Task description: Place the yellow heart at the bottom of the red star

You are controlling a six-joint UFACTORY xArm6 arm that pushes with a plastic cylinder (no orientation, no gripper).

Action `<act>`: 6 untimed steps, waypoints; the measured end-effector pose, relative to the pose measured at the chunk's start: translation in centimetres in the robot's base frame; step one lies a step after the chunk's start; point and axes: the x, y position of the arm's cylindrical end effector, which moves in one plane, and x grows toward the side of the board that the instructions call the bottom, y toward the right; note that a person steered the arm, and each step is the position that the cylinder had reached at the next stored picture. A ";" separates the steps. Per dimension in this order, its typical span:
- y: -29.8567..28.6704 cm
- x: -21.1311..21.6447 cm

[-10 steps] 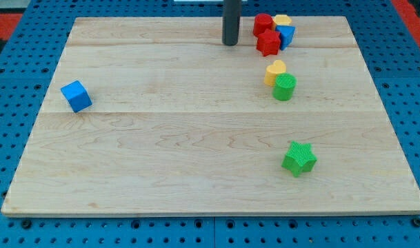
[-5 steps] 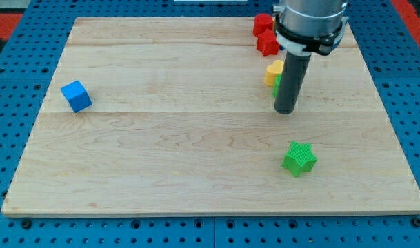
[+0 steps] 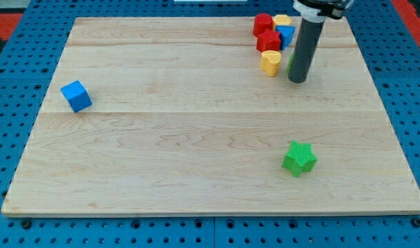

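The yellow heart point(image 3: 270, 63) lies near the view's top right, directly below the red star point(image 3: 268, 41) and touching or nearly touching it. My tip point(image 3: 297, 80) stands just right of the heart and slightly lower, with a small gap between them. The rod runs up out of the top of the view. A sliver of the green cylinder point(image 3: 290, 60) shows at the rod's left edge; the rest is hidden behind the rod.
A red block point(image 3: 263, 24), a yellow block point(image 3: 283, 21) and a blue block point(image 3: 286, 35) cluster around the red star at the board's top edge. A green star point(image 3: 298, 158) lies at the lower right. A blue cube point(image 3: 76, 96) lies at the far left.
My tip moved from the top down below the green cylinder, then up and right. The yellow heart has slid up against the red star. The green cylinder has moved up behind the rod.
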 end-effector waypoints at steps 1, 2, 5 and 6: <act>2.0 0.4; 2.4 0.8; 6.0 4.0; 6.5 4.0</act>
